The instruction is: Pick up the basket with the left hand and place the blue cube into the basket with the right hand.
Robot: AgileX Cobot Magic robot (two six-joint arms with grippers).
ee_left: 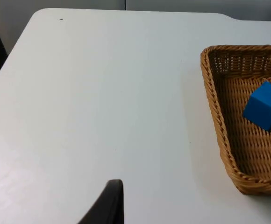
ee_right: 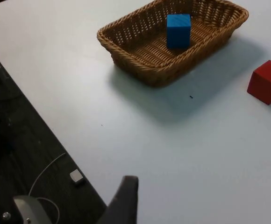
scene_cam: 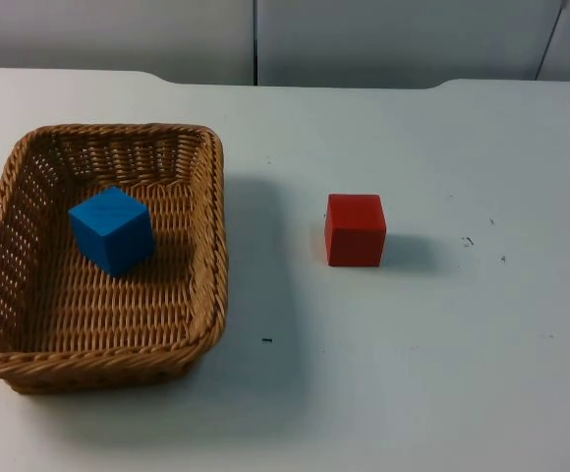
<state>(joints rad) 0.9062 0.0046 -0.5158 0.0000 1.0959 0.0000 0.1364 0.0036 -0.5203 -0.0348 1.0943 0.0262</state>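
A brown wicker basket (scene_cam: pixel 216 197) stands on the white table at the left, resting flat. The blue cube (scene_cam: pixel 113 231) lies inside it, turned a little and towards the far side. From the left wrist view, the basket (ee_left: pixel 215 98) and blue cube (ee_left: pixel 265 105) lie off to one side, and my left gripper (ee_left: pixel 108 205) hangs over bare table well away from the rim. My right gripper (ee_right: pixel 124 200) is near a table edge, far from the basket (ee_right: pixel 131 63) and the blue cube (ee_right: pixel 178 30).
A red cube (scene_cam: pixel 355 229) sits on the table to the right of the basket, also seen as red cube (ee_right: pixel 267 81). The grey partition wall (scene_cam: pixel 364 39) closes the far side. Beyond the table edge lies dark floor (ee_right: pixel 14 140).
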